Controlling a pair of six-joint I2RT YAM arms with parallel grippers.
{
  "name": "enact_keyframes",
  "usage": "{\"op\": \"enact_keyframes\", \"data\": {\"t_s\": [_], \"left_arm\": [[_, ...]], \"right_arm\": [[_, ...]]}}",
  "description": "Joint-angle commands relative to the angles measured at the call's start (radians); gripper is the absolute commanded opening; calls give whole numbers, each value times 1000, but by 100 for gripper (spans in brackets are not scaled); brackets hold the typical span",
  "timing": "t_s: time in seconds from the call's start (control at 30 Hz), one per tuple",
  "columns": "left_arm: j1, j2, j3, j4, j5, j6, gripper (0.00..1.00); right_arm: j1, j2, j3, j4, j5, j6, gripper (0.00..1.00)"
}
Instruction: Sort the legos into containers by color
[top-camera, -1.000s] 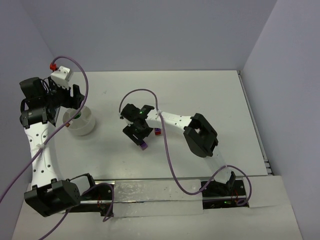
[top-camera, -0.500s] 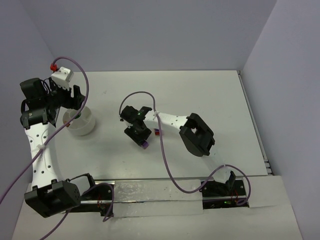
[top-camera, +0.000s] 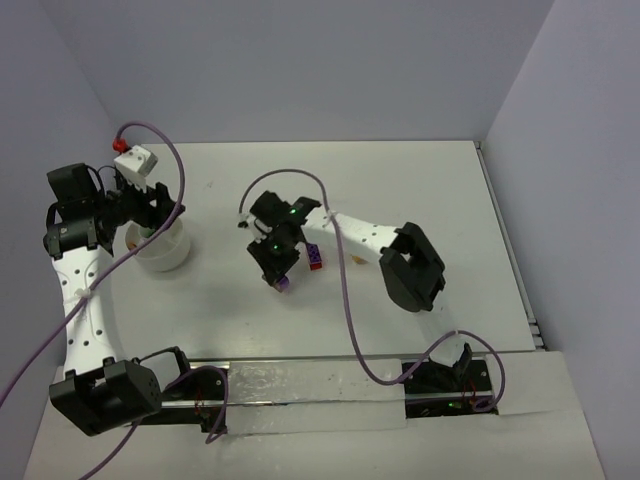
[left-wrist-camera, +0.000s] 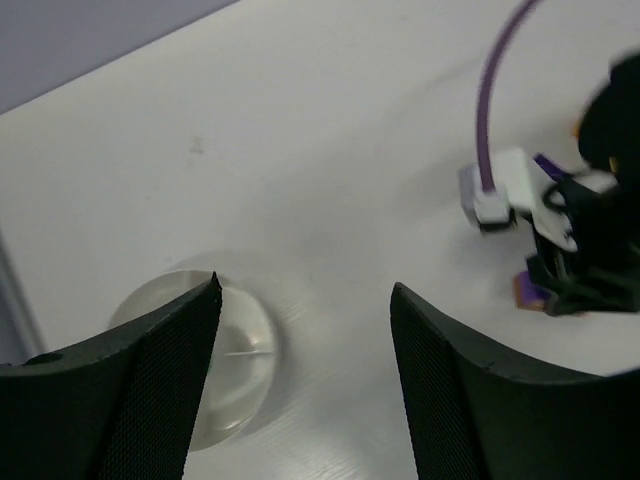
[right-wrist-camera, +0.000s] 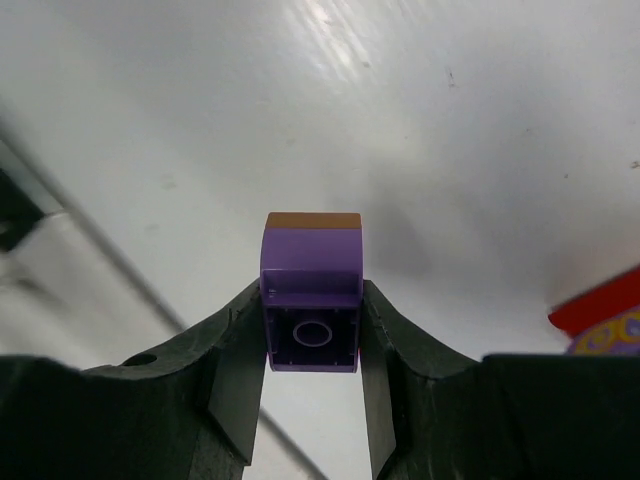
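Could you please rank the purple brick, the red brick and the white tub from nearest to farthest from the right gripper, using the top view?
1. Purple brick: clamped in the right gripper.
2. Red brick: lying just to its right.
3. White tub: far left, by the left gripper.

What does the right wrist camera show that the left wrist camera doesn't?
Only the right wrist: a red brick at the frame's right edge. Only the left wrist: the left gripper, open, with the white tub partly behind one finger. Both: the right gripper shut on the purple brick, over the white table.
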Motion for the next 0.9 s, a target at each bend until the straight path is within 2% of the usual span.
{"op": "enact_keyframes", "data": {"t_s": [0.0,0.03,0.07,0.13,0.23,0.27,0.4,0.47,0.57,0.73,0.87], "left_arm": [[-23,-3,-21,-241,312,158,77],[-35,-3,-26,-247,339,182,77],[-67,-6,-33,-292,358,204,78],[-109,-19,-64,-299,388,183,79],[-192,-54,-110,-213,420,52,80],[-207,-71,-129,-152,448,-43,80],[-247,-87,-167,12,508,-223,81],[-261,-96,-181,75,522,-330,81],[-271,-109,-222,259,536,-484,82],[-297,-125,-270,405,553,-660,81],[-327,-122,-295,473,560,-728,81]], "right_arm": [[-175,-225,-40,162,-424,13,0],[-198,-248,-56,193,-434,20,0],[-226,-290,-71,235,-514,20,0],[-242,-327,-86,275,-586,26,0],[-246,-378,-131,375,-699,76,0],[-246,-394,-158,440,-754,126,0],[-246,-420,-256,665,-891,319,0],[-246,-426,-286,795,-924,391,0],[-244,-434,-340,907,-957,517,0],[-238,-440,-340,909,-961,513,0],[-225,-437,-330,901,-968,506,0]]}}
